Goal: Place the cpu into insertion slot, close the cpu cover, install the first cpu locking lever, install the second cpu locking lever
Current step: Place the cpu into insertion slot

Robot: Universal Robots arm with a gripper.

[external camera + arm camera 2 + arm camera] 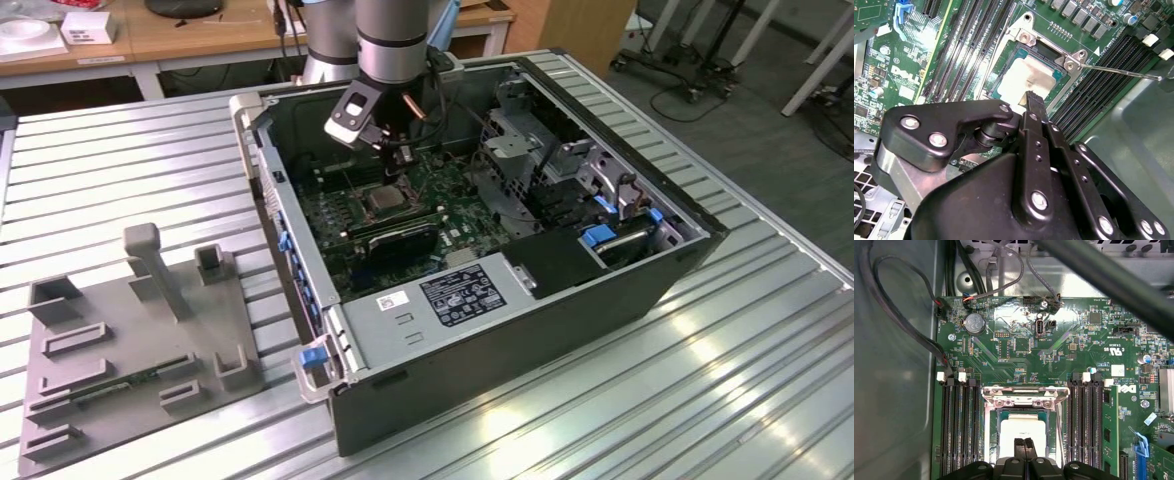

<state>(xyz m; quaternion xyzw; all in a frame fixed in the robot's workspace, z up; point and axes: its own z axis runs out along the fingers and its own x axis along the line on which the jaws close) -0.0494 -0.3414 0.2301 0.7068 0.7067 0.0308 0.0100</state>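
Tool (1024,442), jaws pressed together, tips at the seated cpu (1021,427).

Deep green across the circuit board (1054,340), speckled with tiny silver solder dots and white print. Pale silver-tan on the cpu (1021,426), glaring almost white. Bright silver on the cpu cover (1004,396). Black rows of memory slots (960,425), white-tipped. Matte black on the gripper (1024,442), dotted with silver screws. Vivid blue on a clip (1140,450). Ribbed silver stripes over the table (120,170); flat grey on the fixture (134,350).
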